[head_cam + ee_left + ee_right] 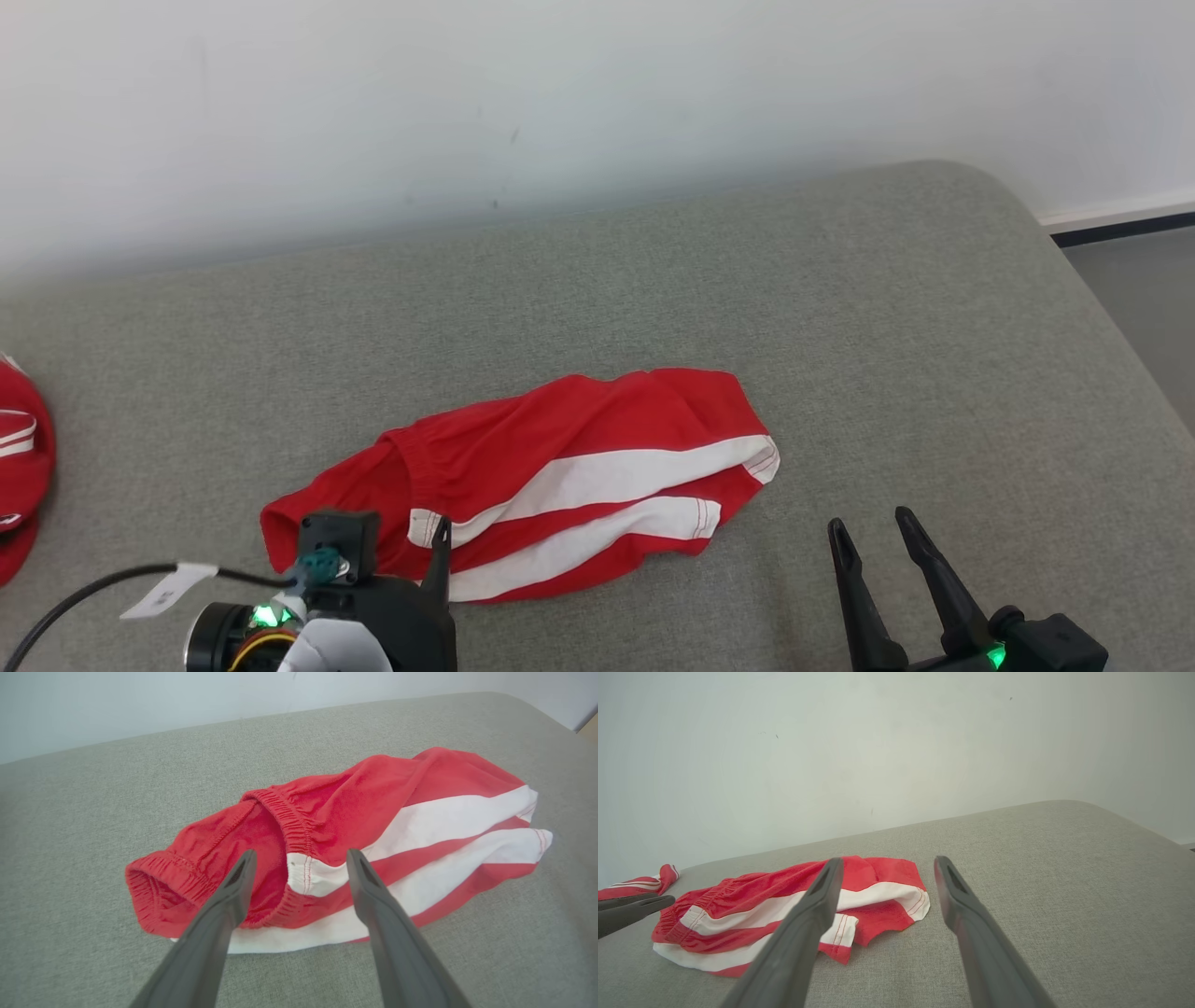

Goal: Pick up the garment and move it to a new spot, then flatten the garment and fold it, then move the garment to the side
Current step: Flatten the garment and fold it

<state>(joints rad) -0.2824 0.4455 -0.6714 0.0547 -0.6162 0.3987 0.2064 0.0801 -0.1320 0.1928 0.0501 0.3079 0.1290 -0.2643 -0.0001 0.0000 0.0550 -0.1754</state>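
The garment (579, 467) is a pair of red shorts with two white stripes, lying crumpled on the grey cushion (653, 280), waistband to the left. My left gripper (301, 853) is open just above the waistband end (275, 812), holding nothing. In the head view the left gripper (397, 551) is at the garment's near-left end, one finger (439, 555) over the cloth. The right gripper (870, 519) stands open and empty to the right of the garment, clear of it. In the right wrist view the right gripper (888, 859) points past the leg hems of the garment (752, 900).
Another red and white piece of clothing (19, 457) lies at the cushion's far left edge. A pale wall (560, 112) runs along the back. The cushion's rounded corner ends at the right, with floor (1139, 299) beyond. A black cable (84, 588) trails from the left wrist.
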